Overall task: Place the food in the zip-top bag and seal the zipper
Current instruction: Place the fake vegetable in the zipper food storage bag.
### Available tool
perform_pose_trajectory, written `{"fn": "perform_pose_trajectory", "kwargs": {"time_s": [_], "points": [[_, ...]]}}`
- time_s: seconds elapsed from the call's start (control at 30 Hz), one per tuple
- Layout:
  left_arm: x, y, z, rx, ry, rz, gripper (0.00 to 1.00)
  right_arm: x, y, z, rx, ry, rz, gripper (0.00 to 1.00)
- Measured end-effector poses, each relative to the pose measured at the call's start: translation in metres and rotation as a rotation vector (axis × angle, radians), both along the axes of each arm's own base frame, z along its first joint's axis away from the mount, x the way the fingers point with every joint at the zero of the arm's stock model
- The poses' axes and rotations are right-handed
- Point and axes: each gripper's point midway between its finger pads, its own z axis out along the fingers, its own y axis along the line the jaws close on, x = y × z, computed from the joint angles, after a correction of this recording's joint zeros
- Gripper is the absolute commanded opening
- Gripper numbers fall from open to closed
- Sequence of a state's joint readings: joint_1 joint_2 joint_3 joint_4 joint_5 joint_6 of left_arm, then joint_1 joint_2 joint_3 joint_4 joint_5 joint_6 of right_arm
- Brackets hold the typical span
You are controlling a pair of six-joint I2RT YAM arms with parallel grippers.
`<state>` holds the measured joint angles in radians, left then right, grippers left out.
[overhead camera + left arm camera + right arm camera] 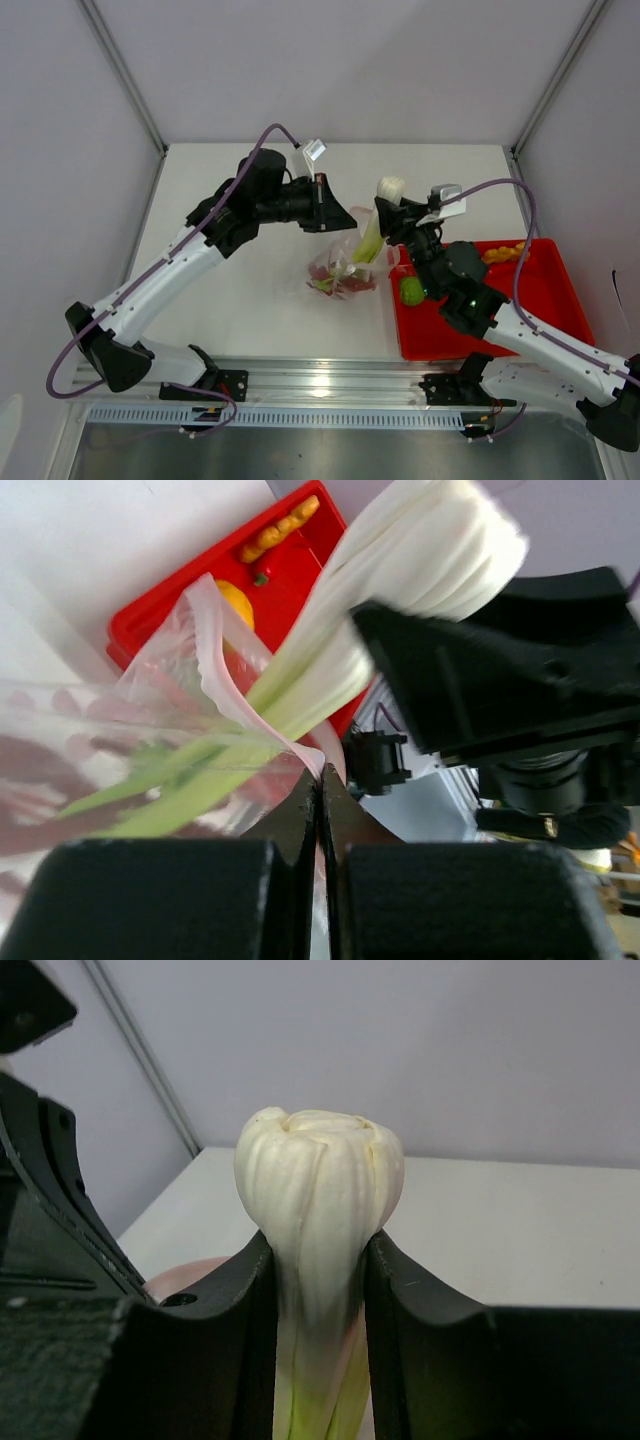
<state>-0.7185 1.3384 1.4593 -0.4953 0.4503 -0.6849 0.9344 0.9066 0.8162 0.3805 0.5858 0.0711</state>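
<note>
The clear zip-top bag (340,272) hangs lifted mid-table, with red pieces inside. My left gripper (340,222) is shut on its pink zipper strip (215,660), its jaws pinching the mouth edge (318,780). My right gripper (392,212) is shut on the long pale-green stalk (372,238), gripping just below its white bulb end (320,1175). The stalk's green end reaches down into the bag's mouth (190,780). A round green fruit (411,291) lies in the red tray, with orange and yellow pieces (503,252) at its far side.
The red tray (550,310) sits at the right, under my right arm. In the left wrist view, it (190,585) shows behind the bag with orange pieces (280,530). Grey walls close the table at back and sides.
</note>
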Motion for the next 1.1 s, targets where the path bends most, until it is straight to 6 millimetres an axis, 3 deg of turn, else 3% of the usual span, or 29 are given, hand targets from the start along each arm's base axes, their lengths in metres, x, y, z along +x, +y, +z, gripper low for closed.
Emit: {"fn": "perform_pose_trajectory", "kwargs": {"time_s": [0.13,0.17,0.27,0.4,0.5,0.53,0.63,0.87,0.97,1.1], "points": [[-0.002,-0.004,-0.001,-0.020,0.044,-0.023,0.01,-0.003,0.010,-0.019,-0.063,0.005,0.049,0.00],[-0.003,-0.004,0.000,-0.027,0.052,-0.027,0.01,-0.004,0.012,-0.021,-0.072,0.005,0.059,0.04],[-0.003,-0.005,0.002,-0.039,0.058,-0.033,0.01,-0.006,0.017,-0.027,-0.087,0.010,0.085,0.27],[-0.003,-0.004,0.003,-0.041,0.060,-0.038,0.01,-0.009,0.023,-0.037,-0.099,0.046,0.125,0.36],[-0.004,-0.004,-0.001,-0.037,0.068,-0.040,0.01,-0.011,0.026,-0.045,-0.106,0.092,0.147,0.58],[-0.004,-0.004,-0.002,-0.038,0.069,-0.043,0.01,-0.012,0.027,-0.046,-0.104,0.108,0.150,0.72],[-0.005,-0.004,-0.008,-0.037,0.070,-0.045,0.01,-0.013,0.025,-0.048,-0.120,0.155,0.148,0.78],[-0.011,0.002,-0.012,-0.036,0.067,-0.045,0.01,-0.006,0.011,-0.023,-0.149,0.206,0.119,0.82],[-0.013,0.004,-0.014,-0.036,0.066,-0.046,0.01,0.005,0.001,-0.021,-0.155,0.235,0.102,0.81],[-0.014,0.004,-0.017,-0.035,0.069,-0.046,0.01,0.019,-0.006,-0.028,-0.158,0.294,0.095,0.63]]}}
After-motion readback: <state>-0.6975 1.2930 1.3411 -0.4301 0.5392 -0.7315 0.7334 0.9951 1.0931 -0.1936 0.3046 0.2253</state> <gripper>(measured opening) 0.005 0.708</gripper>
